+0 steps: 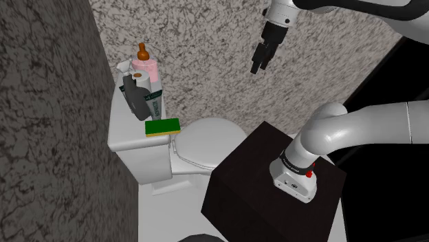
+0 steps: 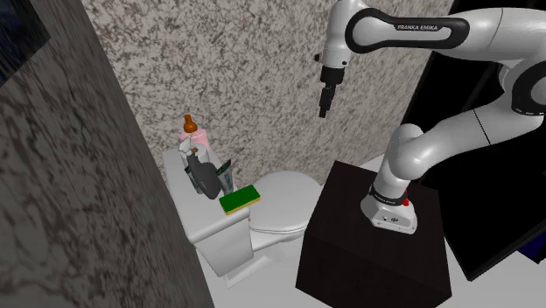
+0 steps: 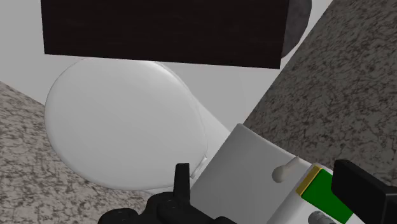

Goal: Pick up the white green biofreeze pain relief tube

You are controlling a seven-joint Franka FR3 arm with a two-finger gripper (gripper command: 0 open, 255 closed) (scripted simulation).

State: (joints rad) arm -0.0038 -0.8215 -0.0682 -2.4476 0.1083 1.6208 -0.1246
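Black two-finger gripper hung open, well apart from the white-and-green tube at its 8 o'clock; the dark bottle just beside it risked toppling on approach.

Green sponge, pink bottle, toilet

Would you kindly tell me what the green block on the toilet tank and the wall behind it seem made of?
The green block looks like a sponge: matte green face over a thin yellow layer, though no pores show. The wall looks like rough stone or textured plaster: matte, mottled grey and black.
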